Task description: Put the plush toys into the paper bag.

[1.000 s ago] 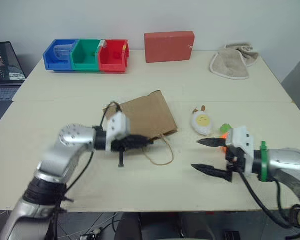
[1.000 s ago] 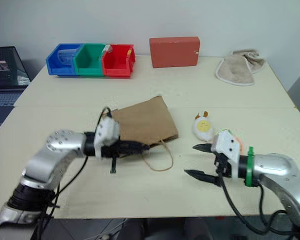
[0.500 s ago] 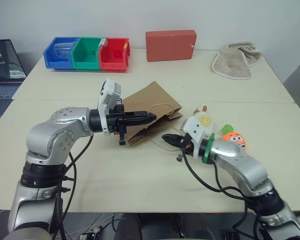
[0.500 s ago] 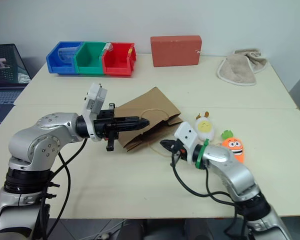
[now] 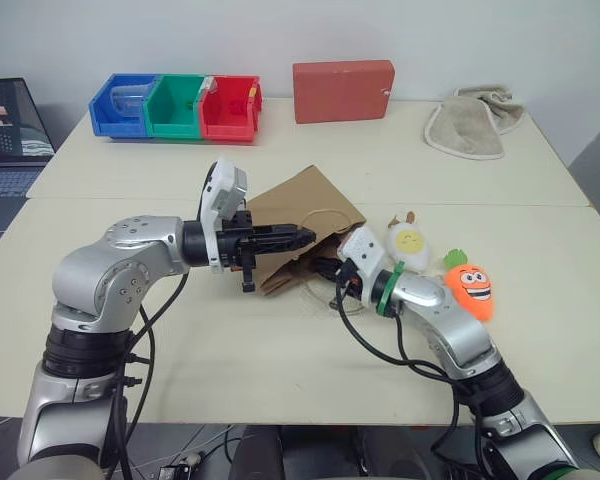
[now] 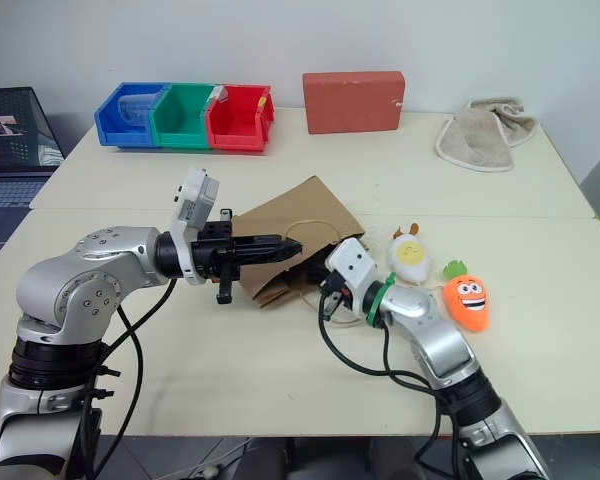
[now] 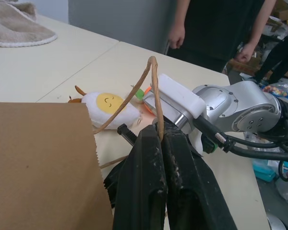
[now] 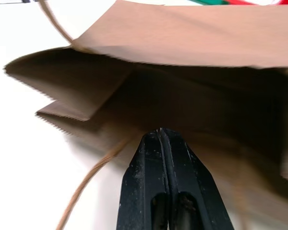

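Left tool [image 5: 302, 237] is pinching the upper loop handle [image 5: 325, 212] of the paper bag [image 5: 305, 205] in the left eye view, holding that side of the mouth raised off the table [image 5: 230, 340]. Right tool [image 5: 325, 270] is sitting at the bag's mouth with its fingers pressed together; what it is gripping, if anything, I cannot tell. Both plush toys are lying on the table just beside the bag: the egg toy [image 5: 408, 240] nearest, the carrot toy [image 5: 469, 285] beyond it.

From the right eye view, the same layout is showing, with the red block [image 6: 353, 101], the coloured bins [image 6: 185, 117] and the towel [image 6: 485, 133] well apart at the far edge.

Through the left wrist view, the handle is running up from between the closed black fingers [image 7: 144, 177].

Along the right wrist view, the closed fingers [image 8: 149, 177] are pointing into the dark opening. To do this step well, I judge the lower lip should be spread away from the raised one, keeping the mouth facing the toys.
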You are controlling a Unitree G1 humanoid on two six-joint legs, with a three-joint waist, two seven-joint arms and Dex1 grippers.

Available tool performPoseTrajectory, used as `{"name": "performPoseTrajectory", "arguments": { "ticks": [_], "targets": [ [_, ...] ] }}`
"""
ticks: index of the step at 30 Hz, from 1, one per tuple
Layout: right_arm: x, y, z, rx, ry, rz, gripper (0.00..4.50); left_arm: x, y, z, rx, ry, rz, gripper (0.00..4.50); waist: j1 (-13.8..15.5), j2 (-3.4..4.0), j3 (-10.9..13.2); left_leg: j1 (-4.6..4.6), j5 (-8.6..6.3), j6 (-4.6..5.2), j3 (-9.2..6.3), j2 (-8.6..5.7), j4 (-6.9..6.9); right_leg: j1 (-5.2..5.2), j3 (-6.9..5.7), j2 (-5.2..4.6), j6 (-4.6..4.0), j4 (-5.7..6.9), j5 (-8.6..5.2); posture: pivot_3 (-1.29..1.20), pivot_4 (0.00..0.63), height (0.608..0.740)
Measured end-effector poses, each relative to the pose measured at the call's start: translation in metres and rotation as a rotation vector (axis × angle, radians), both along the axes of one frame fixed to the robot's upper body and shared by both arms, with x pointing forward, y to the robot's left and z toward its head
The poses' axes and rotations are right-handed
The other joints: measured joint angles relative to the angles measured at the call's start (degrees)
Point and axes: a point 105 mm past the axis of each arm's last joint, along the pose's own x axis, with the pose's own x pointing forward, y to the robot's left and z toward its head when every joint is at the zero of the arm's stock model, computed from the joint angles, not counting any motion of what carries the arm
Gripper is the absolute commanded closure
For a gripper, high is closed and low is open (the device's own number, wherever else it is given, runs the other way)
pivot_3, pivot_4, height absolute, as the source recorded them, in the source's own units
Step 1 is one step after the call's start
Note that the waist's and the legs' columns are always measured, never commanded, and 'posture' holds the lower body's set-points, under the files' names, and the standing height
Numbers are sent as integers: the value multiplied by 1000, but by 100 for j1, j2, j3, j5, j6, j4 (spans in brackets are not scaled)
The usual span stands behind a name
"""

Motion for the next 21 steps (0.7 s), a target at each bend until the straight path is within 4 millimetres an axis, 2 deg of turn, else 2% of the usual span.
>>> {"name": "performPoseTrajectory", "arguments": {
  "ticks": [5, 8, 12, 19, 21],
  "targets": [
    [7, 3, -9, 3, 14, -27, 4472, -1, -1, 0, -6, 12, -8, 4500, -5, 0, 0, 0, 0, 0, 0, 0, -1, -3, 0, 0, 0, 1, 0, 0, 150, 740],
    [14, 15, -18, 28, 20, -72, 4472, -2, -1, 0, -9, 13, -11, 4500, -12, 0, 0, 0, 0, 0, 2, 0, -2, -6, 2, 0, 0, 4, 0, 0, 150, 740],
    [25, 21, -27, 37, 12, -143, 4472, -3, -2, 1, -16, 21, -17, 4500, -14, 0, 0, -2, 0, 0, 3, 0, -2, -8, 3, -1, 0, 4, 0, 0, 150, 740],
    [33, 22, -34, 40, 24, -206, 4472, -2, 2, 4, -21, 23, -4, 4500, -14, 0, 0, -3, 0, 0, 3, 0, -3, -9, 2, 0, 0, 5, 0, 0, 150, 740],
    [35, 21, -34, 46, 37, -227, 4472, 4, 5, 12, -20, 0, 11, 4500, -8, -2, 0, -3, 1, -1, -2, 1, -1, -10, -2, 1, -1, 8, 0, 0, 150, 740]
  ]
}}
